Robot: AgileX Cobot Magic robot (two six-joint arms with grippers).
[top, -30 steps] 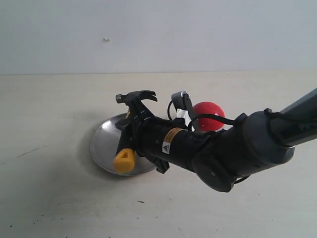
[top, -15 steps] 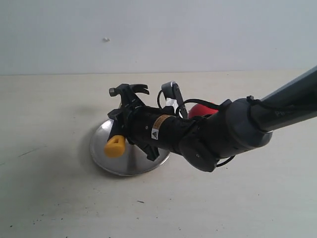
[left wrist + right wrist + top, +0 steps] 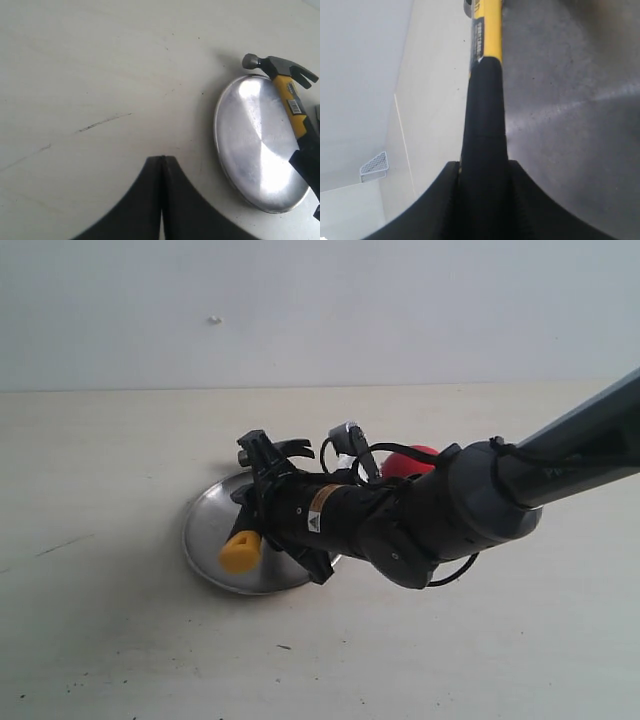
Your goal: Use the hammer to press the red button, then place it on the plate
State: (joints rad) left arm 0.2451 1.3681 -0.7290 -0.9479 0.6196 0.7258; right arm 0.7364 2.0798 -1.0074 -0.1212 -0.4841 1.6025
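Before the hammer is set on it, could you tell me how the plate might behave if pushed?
The plate looks thin, shiny metal on a smooth table, so it would probably slide easily. Being shallow and low-rimmed, it might rock if the hammer lands near its edge.

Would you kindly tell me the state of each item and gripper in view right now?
hammer: gripped by its black handle, lying across the plate; contact unclear.
plate: flat on the table.
red button: mostly hidden behind the right arm; pressed or not, cannot tell.
right gripper: shut on the hammer.
left gripper: shut, empty, apart from the plate.
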